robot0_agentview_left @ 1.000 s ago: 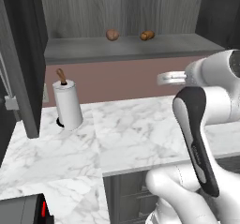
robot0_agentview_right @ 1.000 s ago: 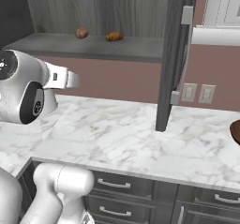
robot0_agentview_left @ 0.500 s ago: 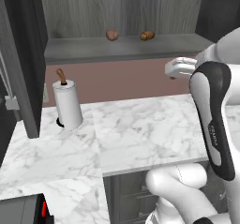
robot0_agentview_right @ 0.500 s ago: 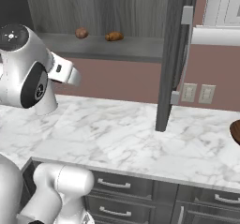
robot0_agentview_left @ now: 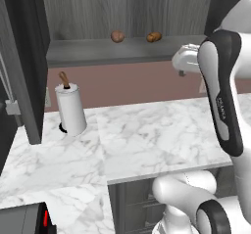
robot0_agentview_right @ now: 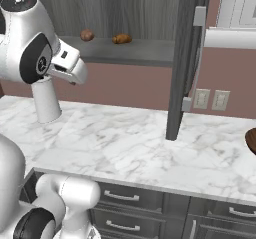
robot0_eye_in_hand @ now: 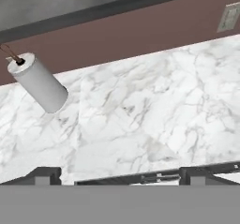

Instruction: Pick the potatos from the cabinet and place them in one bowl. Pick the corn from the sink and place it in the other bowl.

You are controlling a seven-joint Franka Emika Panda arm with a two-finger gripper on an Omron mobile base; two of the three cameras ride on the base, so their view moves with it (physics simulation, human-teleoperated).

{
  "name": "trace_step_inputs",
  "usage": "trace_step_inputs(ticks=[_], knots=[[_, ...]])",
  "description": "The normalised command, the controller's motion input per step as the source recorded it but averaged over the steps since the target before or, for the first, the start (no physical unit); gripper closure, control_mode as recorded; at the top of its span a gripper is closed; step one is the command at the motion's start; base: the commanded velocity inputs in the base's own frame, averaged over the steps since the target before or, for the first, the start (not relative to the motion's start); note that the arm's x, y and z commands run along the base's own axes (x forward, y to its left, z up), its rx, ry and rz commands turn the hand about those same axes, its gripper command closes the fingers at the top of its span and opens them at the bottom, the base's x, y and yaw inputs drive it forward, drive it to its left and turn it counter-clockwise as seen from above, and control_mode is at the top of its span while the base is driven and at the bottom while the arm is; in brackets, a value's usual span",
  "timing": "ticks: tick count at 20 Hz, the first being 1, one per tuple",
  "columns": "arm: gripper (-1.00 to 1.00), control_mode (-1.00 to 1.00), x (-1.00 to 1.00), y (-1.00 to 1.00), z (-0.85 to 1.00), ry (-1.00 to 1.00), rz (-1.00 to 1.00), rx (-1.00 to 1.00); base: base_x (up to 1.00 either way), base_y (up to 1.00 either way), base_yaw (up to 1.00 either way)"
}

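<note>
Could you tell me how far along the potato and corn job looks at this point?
Nothing looks done yet: both potatos, the rounder one and the oblong one, sit on the cabinet shelf. In hand: the pincer is open and empty, raised over the marble counter. Left: both potatos into a bowl, then the corn.

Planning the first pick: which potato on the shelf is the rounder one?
The left potato, reddish-brown and nearly round; the right potato beside it is oblong and more orange.
</note>
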Motion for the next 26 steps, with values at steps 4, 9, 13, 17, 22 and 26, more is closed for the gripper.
trace_step_inputs(ticks=[4, 9, 13, 17, 22, 26], knots=[[-1.00, -1.00, 0.42, -0.01, 0.00, -0.13, -0.07, -0.01, 0.00, 0.00, 0.00], [-1.00, -1.00, 0.51, -0.11, 0.03, -0.06, -0.05, 0.00, 0.00, 0.00, 0.00], [-1.00, -1.00, 0.38, -0.14, 0.21, -0.01, -0.02, 0.00, 0.00, 0.00, 0.00], [-1.00, -1.00, 0.03, 0.00, 0.31, -0.09, 0.00, 0.00, 0.00, 0.00, 0.00], [-1.00, -1.00, 0.13, 0.00, 0.03, -0.21, 0.00, 0.00, 0.00, 0.00, 0.00], [-1.00, -1.00, 0.43, 0.00, -0.04, -0.27, 0.00, -0.01, 0.00, 0.00, 0.00]])
